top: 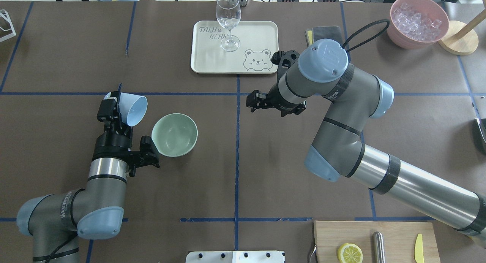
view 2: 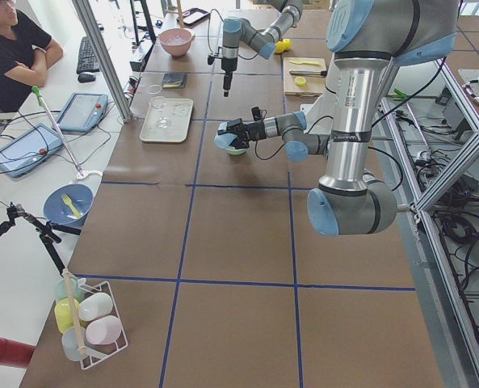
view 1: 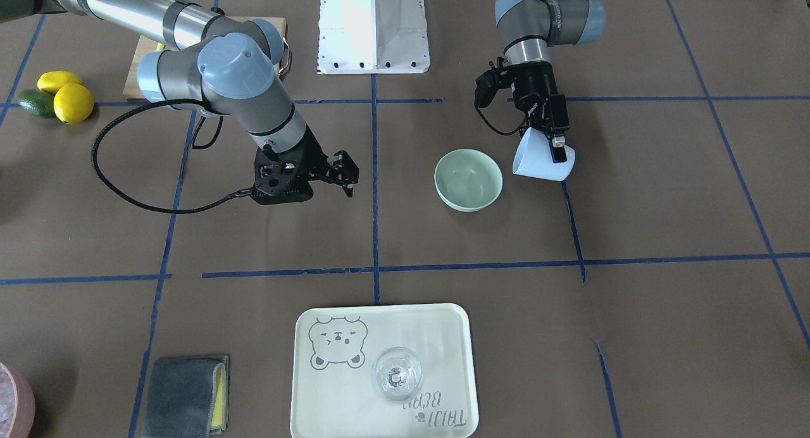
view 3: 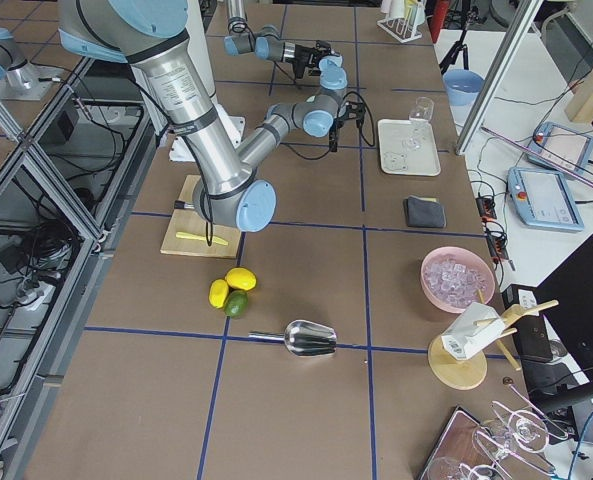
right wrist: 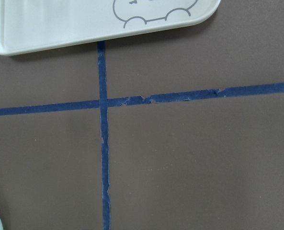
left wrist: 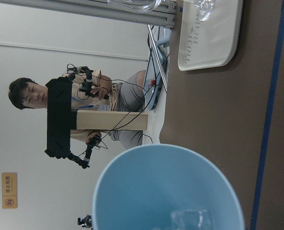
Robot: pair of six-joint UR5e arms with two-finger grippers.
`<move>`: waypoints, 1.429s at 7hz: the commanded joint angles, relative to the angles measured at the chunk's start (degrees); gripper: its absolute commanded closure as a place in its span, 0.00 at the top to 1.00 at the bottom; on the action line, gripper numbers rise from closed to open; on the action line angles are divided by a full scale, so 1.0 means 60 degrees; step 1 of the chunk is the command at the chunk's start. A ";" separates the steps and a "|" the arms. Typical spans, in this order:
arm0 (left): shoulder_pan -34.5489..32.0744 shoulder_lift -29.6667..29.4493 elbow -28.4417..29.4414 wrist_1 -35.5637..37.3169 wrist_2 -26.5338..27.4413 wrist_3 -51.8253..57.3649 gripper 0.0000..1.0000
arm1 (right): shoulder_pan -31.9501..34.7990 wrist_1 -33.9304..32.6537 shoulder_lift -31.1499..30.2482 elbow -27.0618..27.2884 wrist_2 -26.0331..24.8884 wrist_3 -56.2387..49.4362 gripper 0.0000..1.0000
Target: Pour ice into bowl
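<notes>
My left tool [top: 114, 103] is clamped on the tipped light blue cup [top: 134, 109], with ice [left wrist: 189, 219] inside it. Just beside the cup's mouth, the bowl [top: 174, 135] sits empty on the worktop [top: 265, 171], so I judge the pour itself is not yet done. Farther off, my right tool [top: 253, 102] hangs with its fingers apart, holding nothing.

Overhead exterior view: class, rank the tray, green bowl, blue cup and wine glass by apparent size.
1. tray
2. bowl
3. blue cup and wine glass: they look alike, and the upright glass rises nearer the camera, so unranked.
</notes>
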 commanded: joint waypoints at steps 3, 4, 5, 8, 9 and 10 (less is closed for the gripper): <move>0.0001 -0.0142 0.0237 0.0034 0.0408 0.2364 0.00 | -0.0001 0.0002 0.0029 0.0002 -0.0044 0.0015 1.00; -0.0014 -0.0142 0.0253 0.0034 0.0423 0.2713 0.00 | -0.0001 0.0002 0.0029 0.0002 -0.0044 0.0000 1.00; 0.0000 -0.0142 0.0311 0.0048 0.0698 0.3137 0.00 | -0.0001 0.0002 0.0043 0.0002 -0.0044 0.0029 1.00; 0.0001 -0.0142 0.0487 0.0048 0.0818 0.3273 0.00 | -0.0015 0.0002 0.0058 0.0016 -0.0044 0.0132 1.00; 0.0001 -0.0142 0.0487 0.0048 0.0818 0.3288 0.00 | -0.0015 0.0002 0.0058 0.0016 -0.0044 0.0147 1.00; 0.0001 -0.0142 0.0487 0.0048 0.0833 0.3520 0.00 | -0.0015 0.0002 0.0058 0.0016 -0.0044 0.0147 1.00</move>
